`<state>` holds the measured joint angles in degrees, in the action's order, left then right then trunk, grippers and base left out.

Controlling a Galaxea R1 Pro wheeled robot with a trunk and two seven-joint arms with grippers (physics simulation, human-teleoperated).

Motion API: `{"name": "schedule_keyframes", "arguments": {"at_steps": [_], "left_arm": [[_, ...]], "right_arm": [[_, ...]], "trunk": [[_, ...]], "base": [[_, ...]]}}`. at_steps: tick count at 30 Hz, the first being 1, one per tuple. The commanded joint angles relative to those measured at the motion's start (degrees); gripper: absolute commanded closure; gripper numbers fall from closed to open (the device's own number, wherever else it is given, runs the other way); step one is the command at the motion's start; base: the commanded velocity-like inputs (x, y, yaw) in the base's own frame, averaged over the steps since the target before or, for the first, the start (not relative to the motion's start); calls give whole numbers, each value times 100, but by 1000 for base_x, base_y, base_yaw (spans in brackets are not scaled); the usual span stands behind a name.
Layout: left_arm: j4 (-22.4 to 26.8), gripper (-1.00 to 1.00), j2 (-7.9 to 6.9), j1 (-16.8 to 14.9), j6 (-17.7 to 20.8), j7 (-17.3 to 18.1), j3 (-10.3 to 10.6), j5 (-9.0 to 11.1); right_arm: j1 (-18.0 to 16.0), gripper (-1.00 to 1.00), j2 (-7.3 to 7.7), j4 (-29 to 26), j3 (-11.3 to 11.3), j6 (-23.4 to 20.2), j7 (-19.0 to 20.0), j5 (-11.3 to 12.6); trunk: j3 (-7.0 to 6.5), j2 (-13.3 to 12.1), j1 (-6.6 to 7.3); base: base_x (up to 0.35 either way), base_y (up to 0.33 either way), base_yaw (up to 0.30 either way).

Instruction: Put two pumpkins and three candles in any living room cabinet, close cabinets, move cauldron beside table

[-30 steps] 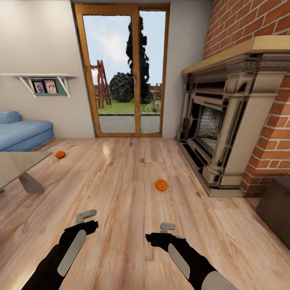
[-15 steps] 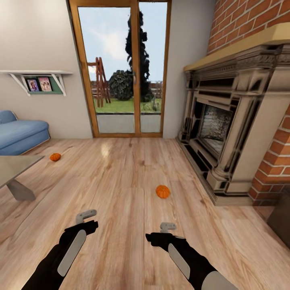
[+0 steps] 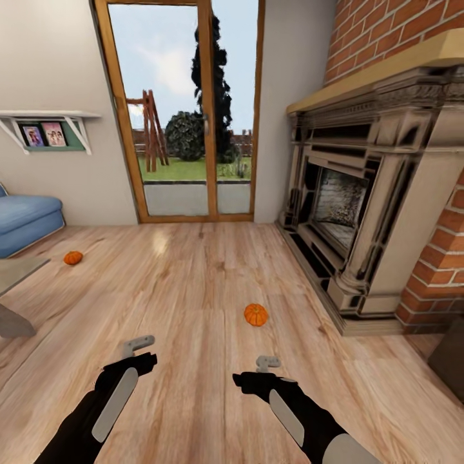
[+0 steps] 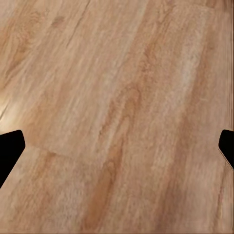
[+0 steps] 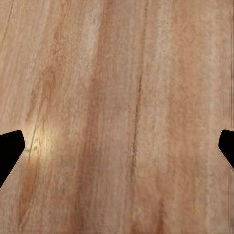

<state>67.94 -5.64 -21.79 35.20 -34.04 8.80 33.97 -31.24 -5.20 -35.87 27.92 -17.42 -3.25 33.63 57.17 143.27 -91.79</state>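
The camera has turned a bit to the right since a second ago, so the blue sofa (image 3: 26, 222) and the corner of the shiny grey tabletop (image 3: 16, 270) have slid toward the left edge. The big stone fireplace (image 3: 374, 193) stands on the right, and on the light wooden floor (image 3: 193, 283) one small orange ribbed pumpkin (image 3: 256, 314) lies just ahead of the right end effector (image 3: 268, 363), while the other orange pumpkin (image 3: 73, 258) lies far off near the sofa. Both the left end effector (image 3: 137, 345) and the right one hang released over bare floor, holding nothing.
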Motion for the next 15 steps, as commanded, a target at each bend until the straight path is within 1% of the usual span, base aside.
{"name": "schedule_keyframes", "arguments": {"at_steps": [1,10,13,15], "left_arm": [[9,-100,-8,-2,5,-59,17,58],[9,-100,-8,-1,5,-59,17,57],[9,-100,-9,-1,5,-59,17,57],[9,-100,-8,-1,5,-59,17,57]], "right_arm": [[-5,-100,4,-7,22,-15,-28,47],[-5,-100,2,-8,20,-15,-18,53],[-5,-100,6,-8,23,-15,-16,114],[-3,-100,12,-8,27,-15,-9,218]], "trunk": [[8,3,1],[31,3,1],[38,3,1],[42,3,1]], "base": [[12,0,-257],[2,0,-269],[0,0,-272],[0,0,-273]]}}
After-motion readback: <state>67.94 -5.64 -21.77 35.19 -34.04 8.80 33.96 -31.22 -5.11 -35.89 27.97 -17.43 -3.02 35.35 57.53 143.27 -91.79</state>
